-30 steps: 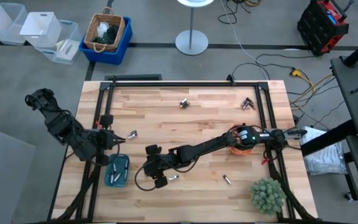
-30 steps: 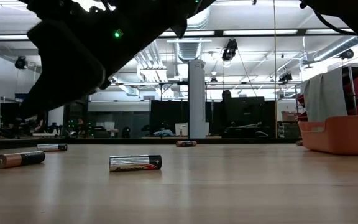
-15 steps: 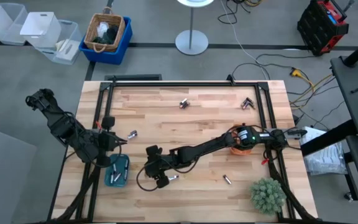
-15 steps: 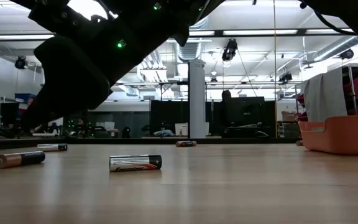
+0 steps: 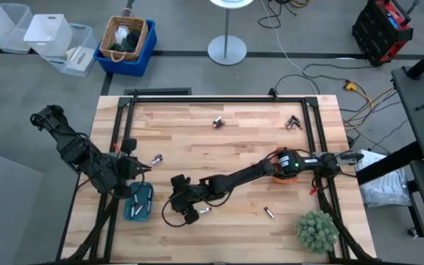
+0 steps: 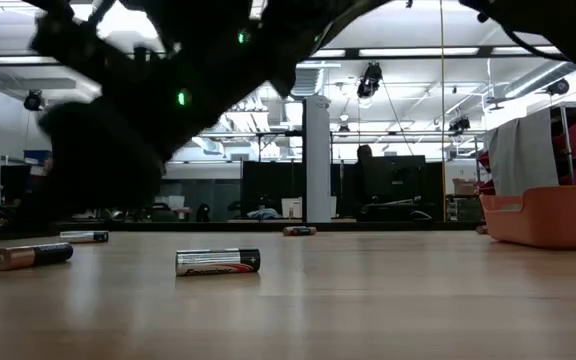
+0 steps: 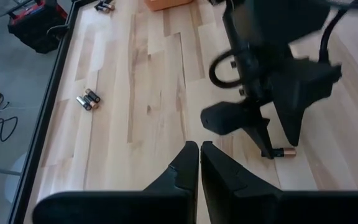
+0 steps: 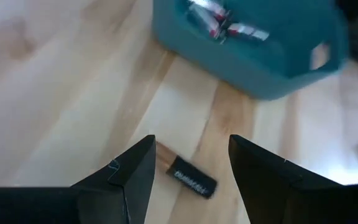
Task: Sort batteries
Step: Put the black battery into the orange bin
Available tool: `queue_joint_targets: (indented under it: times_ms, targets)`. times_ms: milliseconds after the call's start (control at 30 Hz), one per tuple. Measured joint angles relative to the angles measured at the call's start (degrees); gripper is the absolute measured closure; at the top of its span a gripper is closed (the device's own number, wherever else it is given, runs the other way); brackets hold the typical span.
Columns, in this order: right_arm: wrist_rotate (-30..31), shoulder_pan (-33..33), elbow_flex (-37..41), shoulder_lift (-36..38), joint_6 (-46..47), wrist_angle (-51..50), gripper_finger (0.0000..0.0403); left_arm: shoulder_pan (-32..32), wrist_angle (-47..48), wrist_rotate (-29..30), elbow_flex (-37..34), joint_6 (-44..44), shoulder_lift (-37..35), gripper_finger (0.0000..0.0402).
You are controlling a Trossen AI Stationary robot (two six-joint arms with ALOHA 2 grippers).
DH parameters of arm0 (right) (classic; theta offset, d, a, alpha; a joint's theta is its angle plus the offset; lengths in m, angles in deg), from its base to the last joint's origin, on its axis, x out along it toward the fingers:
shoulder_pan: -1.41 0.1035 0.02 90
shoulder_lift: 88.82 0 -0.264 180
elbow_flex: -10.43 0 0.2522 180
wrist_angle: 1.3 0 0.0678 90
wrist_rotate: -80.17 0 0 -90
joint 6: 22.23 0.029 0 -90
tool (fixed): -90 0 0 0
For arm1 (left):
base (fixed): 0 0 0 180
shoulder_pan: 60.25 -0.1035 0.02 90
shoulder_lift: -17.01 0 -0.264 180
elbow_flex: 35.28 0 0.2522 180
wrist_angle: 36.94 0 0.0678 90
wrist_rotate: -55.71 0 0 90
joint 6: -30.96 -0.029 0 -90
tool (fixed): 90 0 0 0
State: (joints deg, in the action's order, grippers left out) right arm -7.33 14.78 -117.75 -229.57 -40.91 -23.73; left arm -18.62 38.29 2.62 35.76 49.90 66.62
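The batteries lie scattered on the wooden table. One battery (image 8: pixel 186 175) lies just right of the teal tray (image 5: pixel 138 202), which holds several batteries (image 8: pixel 225 23). My right gripper (image 8: pixel 191 143) hovers open over that lone battery (image 5: pixel 205 210), a finger on either side and clear of it. My left gripper (image 7: pixel 199 149) is shut and empty. It sits at the table's left (image 5: pixel 135 171), just beyond the teal tray.
Other batteries lie singly or in pairs at the far middle (image 5: pixel 217 122), the far right (image 5: pixel 293 121), the left (image 5: pixel 155 158) and the near right (image 5: pixel 269 213). An orange tray (image 6: pixel 548 215) stands at the right under my right arm. A green plant (image 5: pixel 316 231) stands at the near right corner.
My right gripper has come down and a little toward the table's near left, closer to the battery beside the teal tray. The battery has not moved.
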Motion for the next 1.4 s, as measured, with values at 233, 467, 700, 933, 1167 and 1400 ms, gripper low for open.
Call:
queue_joint_targets:
  times_ms: [233, 467, 700, 933, 1167, 1400]
  targets:
    - [-0.11, 0.0, -1.21, -0.35, 0.04, 0.37, 0.0206, 0.0, -0.15, 0.0, -0.02, -0.22, 0.13, 0.0402]
    - [-2.53, -0.07, -0.98, -0.37, 0.0, 0.09, 0.0206, 0.0, -0.19, 0.0, -0.07, -0.21, 0.13, 0.0402]
    - [-2.6, -0.27, -0.33, -0.37, -1.15, 0.17, 0.0207, 0.0, -0.18, -0.02, -0.07, -0.05, 0.19, 0.0402]
    - [-2.75, -0.73, 0.67, -0.37, -1.55, 0.06, 0.0208, 0.0, -0.17, -0.02, -0.07, -0.02, 0.19, 0.0402]
    - [-4.42, -1.1, 1.32, -0.37, -1.97, -0.01, 0.0219, 0.0, -0.17, -0.05, -0.07, -0.02, 0.19, 0.0402]
    - [-4.71, -1.07, 1.37, -0.37, -1.9, -1.78, 0.0235, 0.0, -0.16, -0.05, -0.07, -0.02, 0.19, 0.0402]
